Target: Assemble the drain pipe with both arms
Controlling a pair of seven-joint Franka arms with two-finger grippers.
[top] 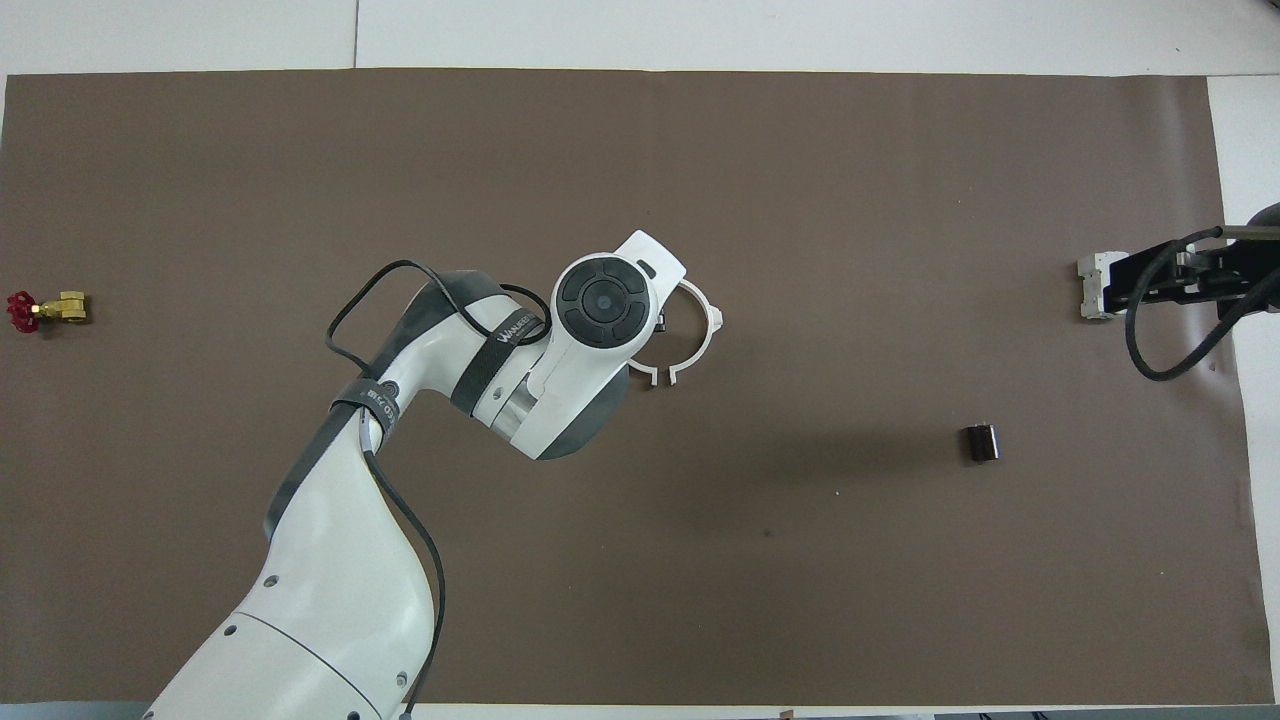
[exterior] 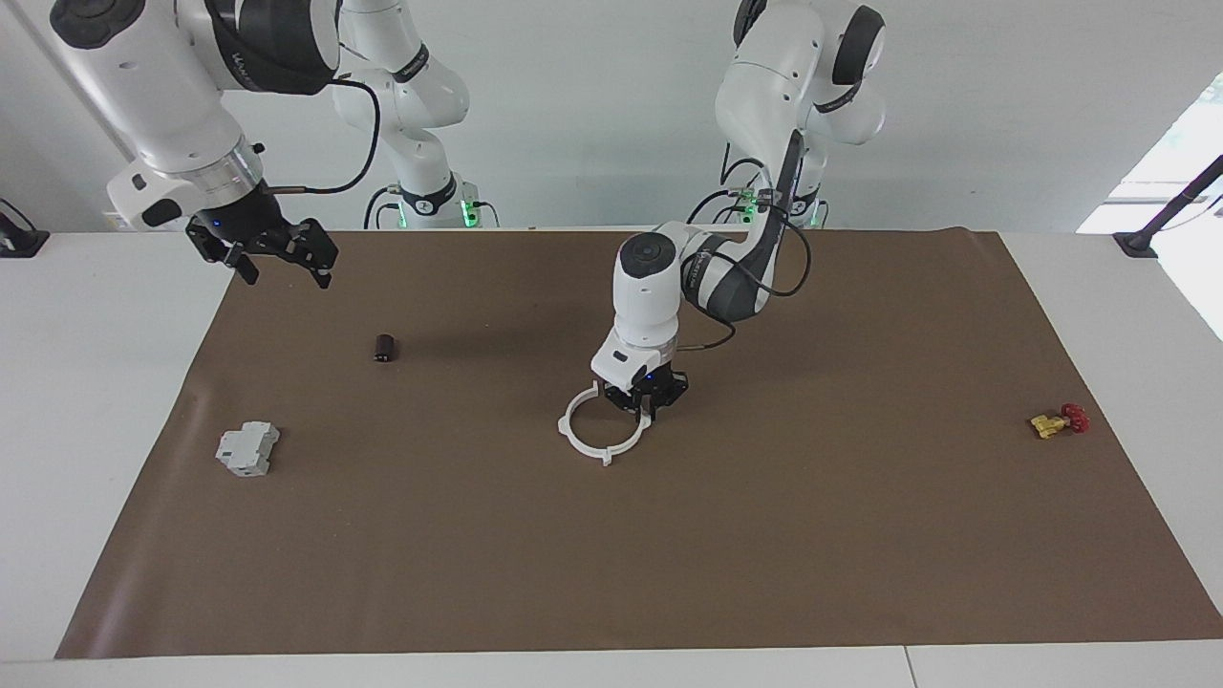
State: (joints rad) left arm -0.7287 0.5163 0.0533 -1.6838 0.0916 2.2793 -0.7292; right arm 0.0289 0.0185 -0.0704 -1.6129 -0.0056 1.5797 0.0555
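Observation:
The drain pipe [exterior: 573, 441] is two thin white arcs lying as a ring at the middle of the brown mat. In the overhead view [top: 705, 345] a small gap shows between the end tabs nearer the robots. My left gripper [exterior: 649, 415] is down at the ring's edge toward the left arm's end, its fingers close together on the arc. From above, the left hand hides that part of the ring. My right gripper [exterior: 285, 272] is open and empty, raised high at the right arm's end of the table, where the right arm waits.
A grey boxy block [exterior: 246, 449] lies toward the right arm's end, with a small dark cylinder [exterior: 385, 347] nearer the robots. A yellow-and-red part [exterior: 1059, 421] lies toward the left arm's end. The brown mat [exterior: 860, 535] covers most of the white table.

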